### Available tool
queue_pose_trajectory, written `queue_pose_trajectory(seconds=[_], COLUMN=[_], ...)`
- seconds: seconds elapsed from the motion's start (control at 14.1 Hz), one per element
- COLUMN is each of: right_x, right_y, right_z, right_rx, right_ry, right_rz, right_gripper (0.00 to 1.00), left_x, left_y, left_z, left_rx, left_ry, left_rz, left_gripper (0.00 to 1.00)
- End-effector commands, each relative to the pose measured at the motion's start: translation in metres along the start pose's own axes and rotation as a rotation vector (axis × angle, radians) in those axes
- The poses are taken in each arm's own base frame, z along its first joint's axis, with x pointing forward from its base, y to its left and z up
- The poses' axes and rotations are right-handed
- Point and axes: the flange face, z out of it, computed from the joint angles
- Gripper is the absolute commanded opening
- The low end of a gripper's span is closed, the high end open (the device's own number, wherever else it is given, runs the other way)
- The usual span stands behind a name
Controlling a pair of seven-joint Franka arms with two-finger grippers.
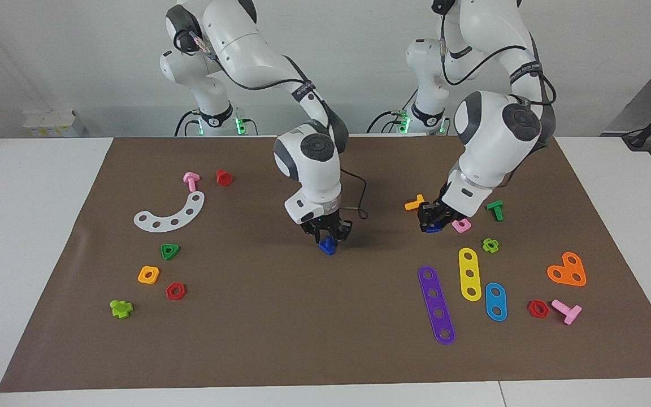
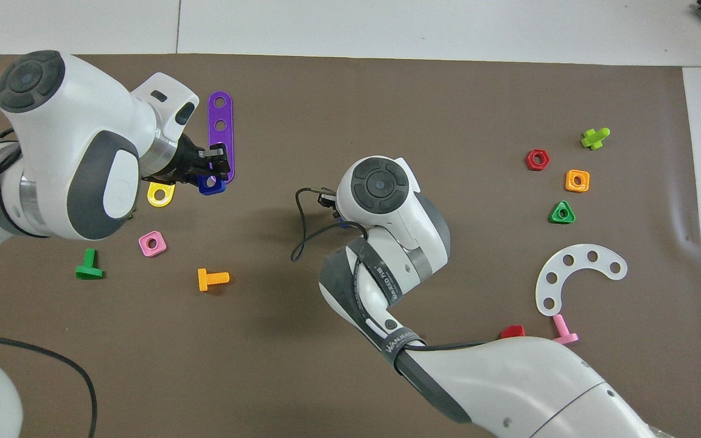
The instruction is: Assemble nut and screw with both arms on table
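My left gripper [image 1: 432,221] is shut on the blue square nut [image 1: 432,229] and holds it well above the brown mat [image 1: 303,316], beside the pink nut. In the overhead view the left gripper [image 2: 207,171] and the blue nut [image 2: 212,185] show by the purple strip's near end. My right gripper [image 1: 327,236] points down at the mat's middle, opening to let go of the dark blue screw [image 1: 327,246] just above the mat. In the overhead view the right arm's wrist [image 2: 381,182] hides that gripper and the screw.
A pink nut [image 1: 461,226], an orange bolt [image 1: 415,203], a green bolt [image 1: 495,210], and purple [image 1: 436,305] and yellow [image 1: 470,273] strips lie around the left gripper. A white curved strip [image 1: 170,215] and several small nuts lie toward the right arm's end.
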Motion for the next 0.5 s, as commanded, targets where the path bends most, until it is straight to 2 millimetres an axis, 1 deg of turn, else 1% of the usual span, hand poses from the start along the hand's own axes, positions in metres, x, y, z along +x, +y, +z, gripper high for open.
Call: queue_pose_trajectory(seconds=[0.0,0.14,0.21,0.28,0.36,0.43], right_x=[0.025,0.044,0.058,0.069,0.076,0.083], right_y=[0.034,0.070,0.095,0.118,0.137,0.159], right_z=[-0.057,-0.096,-0.116,-0.129,-0.144,-0.157], right_rx=[0.025,0.023,0.020,0.008,-0.002,-0.008], right_ry=[0.022,0.036,0.042,0.037,0.030,0.032], right_rz=[0.072,0.070,0.074,0.085,0.080,0.065], right_gripper=[1.00,1.00,1.00,1.00,1.00,1.00], left_x=[-0.004,-0.014,-0.022,-0.031,-0.039,-0.043], left_y=[0.032,0.063,0.082,0.099,0.115,0.130], left_z=[0.007,0.016,0.029,0.040,0.059,0.070], left_rx=[-0.034,-0.047,-0.046,-0.040,-0.029,-0.030], left_ry=[0.011,0.038,0.037,0.033,0.026,0.035], left_rz=[-0.039,-0.066,-0.081,-0.087,-0.092,-0.105], left_gripper=[0.00,0.00,0.00,0.00,0.00,0.00])
